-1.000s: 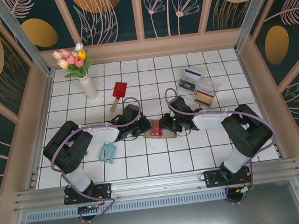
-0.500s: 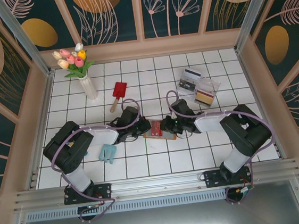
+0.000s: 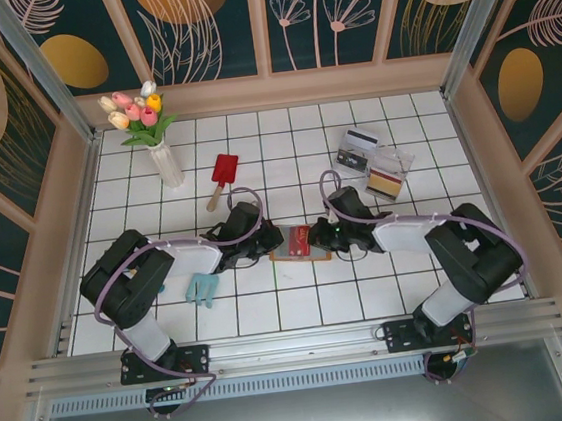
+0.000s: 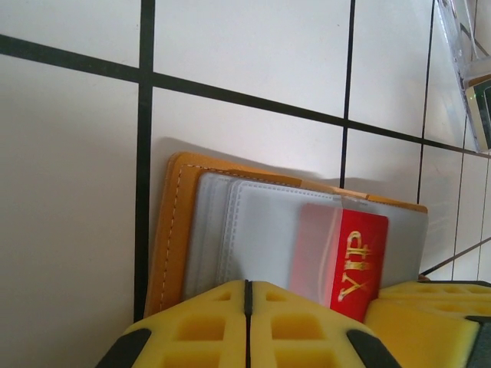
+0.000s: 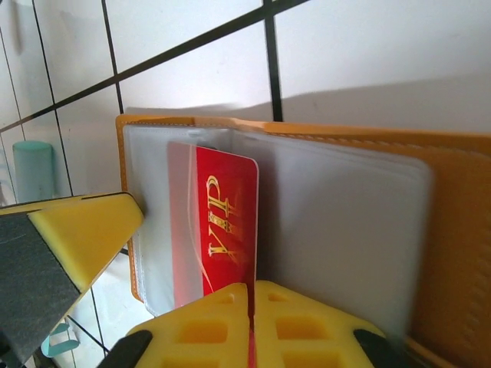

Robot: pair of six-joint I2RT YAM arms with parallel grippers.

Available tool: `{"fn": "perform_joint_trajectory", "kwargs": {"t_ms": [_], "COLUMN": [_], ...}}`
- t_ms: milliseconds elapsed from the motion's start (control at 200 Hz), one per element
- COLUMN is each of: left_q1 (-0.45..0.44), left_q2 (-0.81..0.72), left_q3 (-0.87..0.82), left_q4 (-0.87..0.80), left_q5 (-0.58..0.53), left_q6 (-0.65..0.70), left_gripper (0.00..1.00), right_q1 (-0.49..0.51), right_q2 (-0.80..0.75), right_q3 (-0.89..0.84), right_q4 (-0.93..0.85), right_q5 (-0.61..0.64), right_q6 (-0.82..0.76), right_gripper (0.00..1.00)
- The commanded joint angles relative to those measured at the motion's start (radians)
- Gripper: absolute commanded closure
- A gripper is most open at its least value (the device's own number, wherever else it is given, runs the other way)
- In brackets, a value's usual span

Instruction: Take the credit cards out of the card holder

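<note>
The orange-brown card holder [image 3: 311,255] lies open on the tiles between my two grippers, greyish clear pockets facing up [image 4: 253,230]. A red credit card marked VIP [image 5: 226,230] sticks partway out of one pocket [image 4: 359,257]. My right gripper [image 5: 252,290] is shut on that card's edge, the red showing between its yellow pads, at the holder's right side [image 3: 326,236]. My left gripper [image 4: 247,285] is shut, its pads together over the edge of the pockets at the holder's left side [image 3: 270,244].
A clear plastic tray [image 3: 371,161] holding cards sits at the back right. A red scoop [image 3: 223,173] and a white vase of tulips [image 3: 162,153] stand at the back left. A teal object [image 3: 204,287] lies by the left arm.
My right gripper's jaws have closed onto the red card and the arm has shifted a little to the right. The left gripper has stayed shut in place.
</note>
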Motion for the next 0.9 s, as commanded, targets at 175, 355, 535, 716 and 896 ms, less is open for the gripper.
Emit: {"fn": "perform_joint_trajectory", "kwargs": {"t_ms": [175,355,535,716,896], "left_q1": [-0.005,-0.004,0.002,0.042,0.095], "left_q2": [-0.001,-0.048,-0.102,-0.129,-0.177], "left_q3": [-0.031,0.026,0.067,0.047,-0.023], "left_q4": [-0.059,0.022,0.051,0.117,0.321], "left_q5": [-0.016,0.064,0.063,0.147,0.293], "left_q6": [-0.010,0.024,0.025,0.002,-0.031], "left_gripper": [0.86,0.74,0.58,0.38,0.18], "right_q1": [-0.047,-0.104,-0.155,-0.202,-0.242], "right_q2": [-0.174,-0.239,-0.269,-0.287,-0.244], "right_q3": [-0.069,-0.071,-0.045,-0.092,-0.101], "right_q4": [0.005,0.058,0.024,0.121,0.237], "right_q5": [-0.061,-0.160,-0.259,-0.364,-0.485], "right_q6": [-0.039,-0.032,-0.057,-0.032,0.014], "right_gripper": [0.97,1.00,1.00,1.00,1.00]}}
